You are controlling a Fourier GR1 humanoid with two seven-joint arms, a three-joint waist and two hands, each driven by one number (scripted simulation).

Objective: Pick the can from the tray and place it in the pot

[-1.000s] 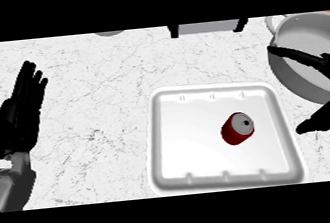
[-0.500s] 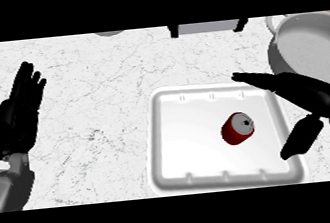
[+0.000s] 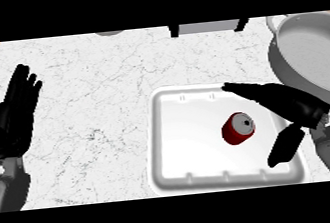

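Can (image 3: 238, 128) stands in the white tray (image 3: 173, 153) on marble counter (image 3: 106, 89); right hand (image 3: 290, 104) spread above it, grasping nothing.

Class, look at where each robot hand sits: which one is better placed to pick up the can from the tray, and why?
The right robot hand. It is open over the tray, fingers and thumb either side of the red can, with the pot just beyond. The left robot hand rests open at the counter's far left.

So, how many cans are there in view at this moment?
1. The red can stands upright in the white tray, right of the tray's middle, between the thumb and the fingers of the open right hand. No other can shows.
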